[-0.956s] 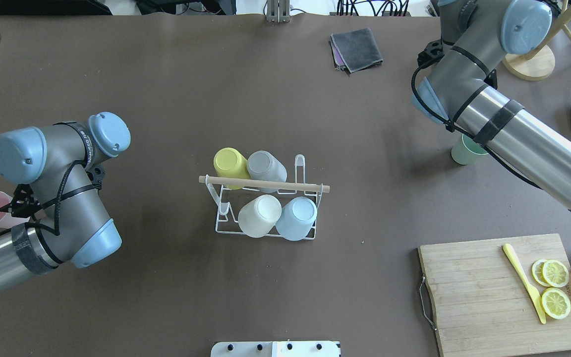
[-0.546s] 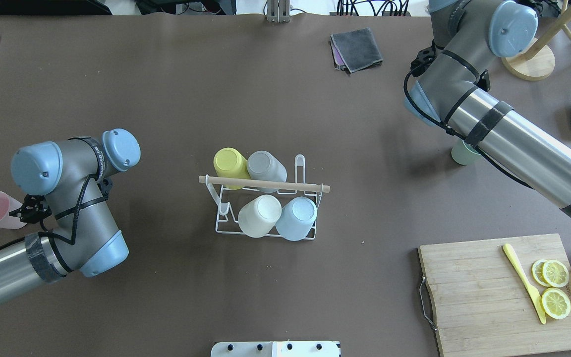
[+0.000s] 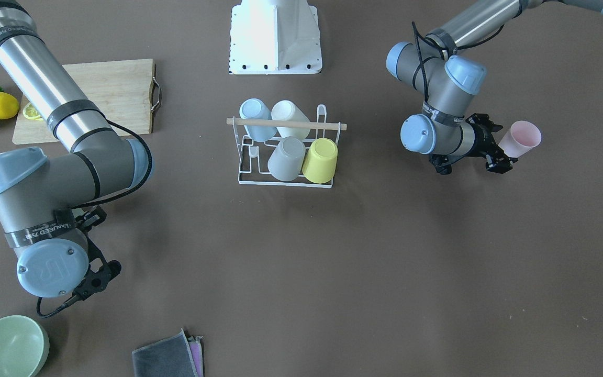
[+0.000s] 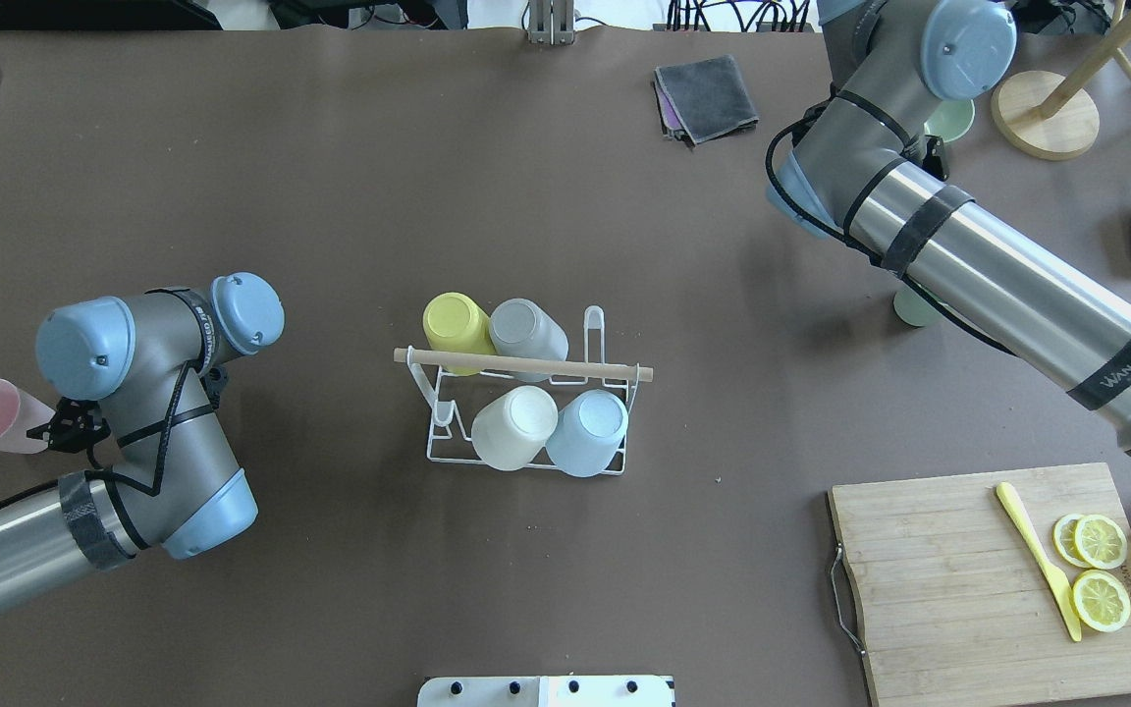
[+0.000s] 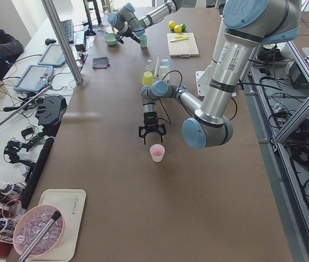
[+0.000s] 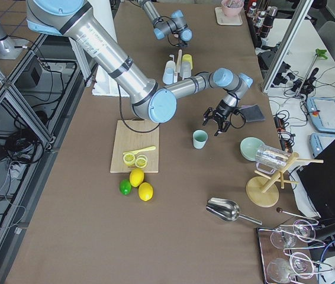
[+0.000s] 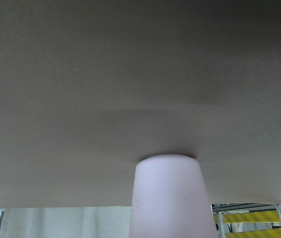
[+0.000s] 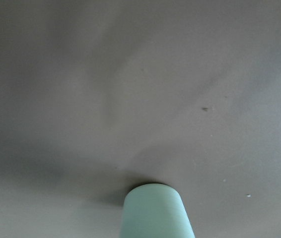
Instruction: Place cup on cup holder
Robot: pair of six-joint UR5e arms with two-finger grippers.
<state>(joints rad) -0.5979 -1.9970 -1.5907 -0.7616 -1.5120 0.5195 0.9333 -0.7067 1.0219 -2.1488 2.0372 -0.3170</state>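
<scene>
- Left gripper (image 5: 152, 136): fingers stand apart, nothing between them.
- Pink cup (image 5: 157, 153): upright, mouth up, on the table (image 4: 330, 196) just beyond the left gripper's fingertips and not touching them. The left wrist view has it dead ahead, at bottom centre.
- Cup holder (image 4: 526, 365): well apart from the left gripper, behind its wrist, on the side away from the pink cup.
- Right gripper (image 6: 216, 126): fingers stand apart, nothing between them.
- Green cup (image 6: 200, 139): upright, just ahead of the right gripper's fingertips and apart from them. From overhead only its edge shows under the right forearm.
- The cup holder is also well apart from the right gripper.
- Room, left side: open tabletop lies all round the pink cup and from the left arm across to the cup holder.
- Room, right side: a green bowl (image 6: 251, 148) and a folded cloth (image 6: 251, 112) lie near the right gripper, off to one side. A cutting board (image 6: 135, 148) lies beyond the green cup.
- Count, cups: six.
  - Four sit tilted, bottoms up, on the cup holder: yellow cup (image 4: 457, 324), grey cup (image 4: 524, 334), cream cup (image 4: 514, 424) and light blue cup (image 4: 590, 429).
  - Two stand loose on the table: the pink cup and the green cup.
- Count, free pegs (image 4: 593, 324): two.
- Count, other: one cup holder, one bowl, one cloth, one board.
</scene>
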